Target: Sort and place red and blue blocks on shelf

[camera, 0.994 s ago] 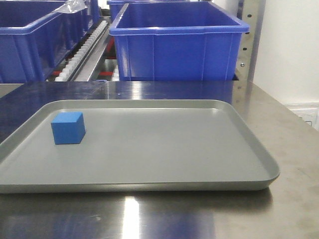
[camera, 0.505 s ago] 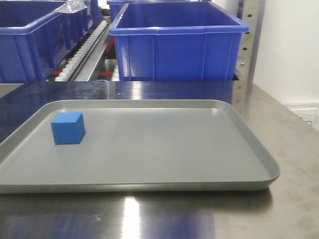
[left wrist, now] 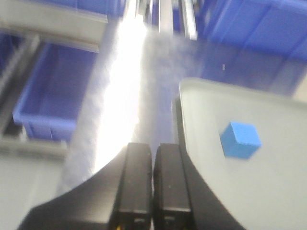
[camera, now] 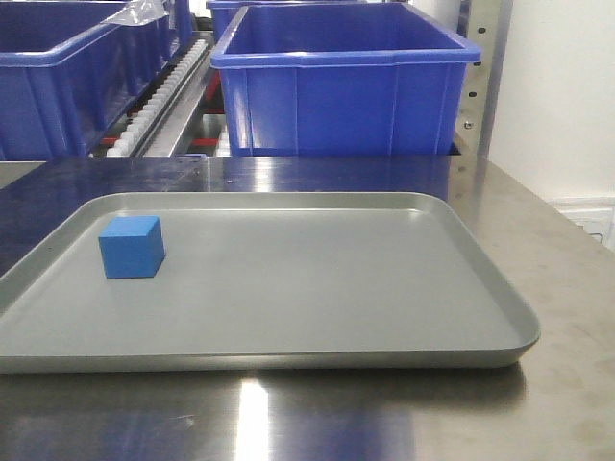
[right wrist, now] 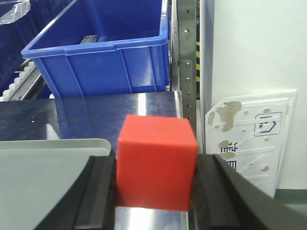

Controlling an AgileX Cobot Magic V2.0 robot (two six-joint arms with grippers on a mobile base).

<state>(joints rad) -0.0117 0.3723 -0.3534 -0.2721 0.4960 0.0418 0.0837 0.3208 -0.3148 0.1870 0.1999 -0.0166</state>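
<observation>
Clamping the red block (right wrist: 157, 153) squarely, right gripper (right wrist: 156, 194) hovers by the tray (right wrist: 48, 163) corner. Left gripper (left wrist: 152, 177) is pressed together, holding nothing. Blue block (camera: 131, 247) rests on tray. Risk: early release lets red bounce off the shelf (right wrist: 188, 72) rollers.

Low front view across tray (camera: 307, 288); close forward wrist views, blue block (camera: 131, 247) also in left.

A flat grey tray (camera: 317, 288) lies on the steel table (camera: 548, 240), with large blue bins (camera: 341, 91) standing behind it.
</observation>
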